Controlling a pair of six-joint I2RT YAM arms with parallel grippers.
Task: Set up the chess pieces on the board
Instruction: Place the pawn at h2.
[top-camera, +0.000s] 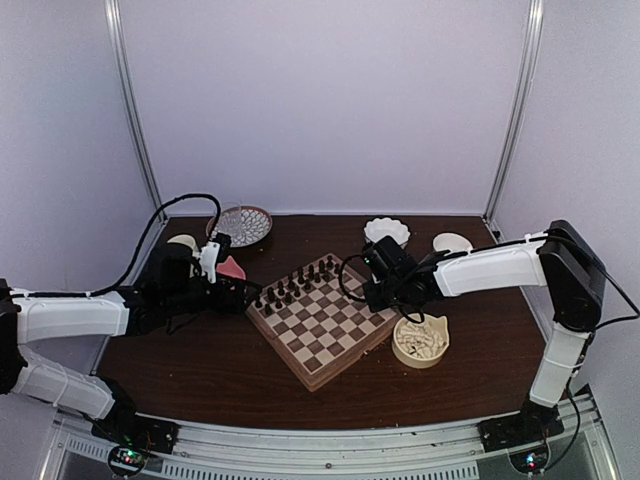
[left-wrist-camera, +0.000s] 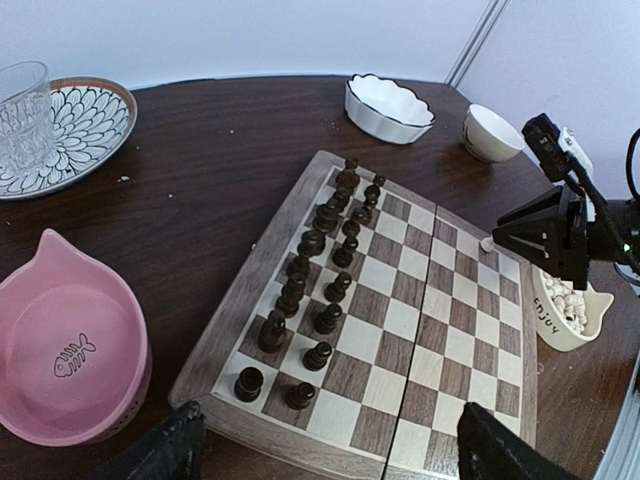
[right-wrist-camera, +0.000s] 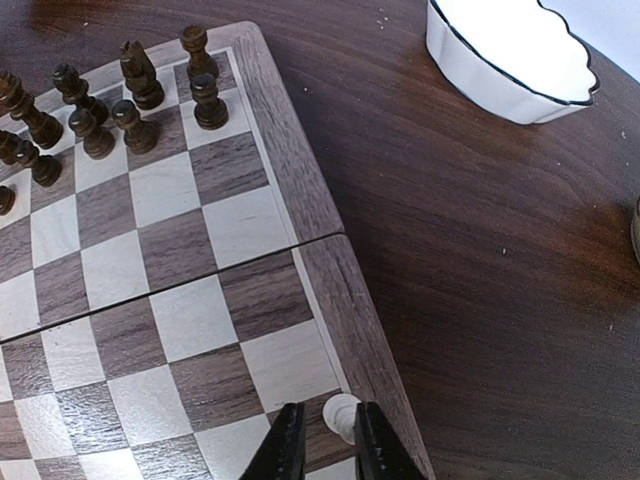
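A robot lab test booth: plain white walls (top-camera: 320, 100) joined by metal posts (top-camera: 135, 110) enclose a dark wooden table (top-camera: 200, 370), with robot arms (top-camera: 75, 315) mounted on a metal rail (top-camera: 330, 438).

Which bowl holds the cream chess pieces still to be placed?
The cream cat-eared bowl right of the chessboard: cream pieces lie in it. The scalloped white bowl and the pink fish bowl show bare insides.

Board (right-wrist-camera: 318, 205) matt wood; table (right-wrist-camera: 480, 260) glossy wood; bowl (right-wrist-camera: 478, 85) probably glazed ceramic.
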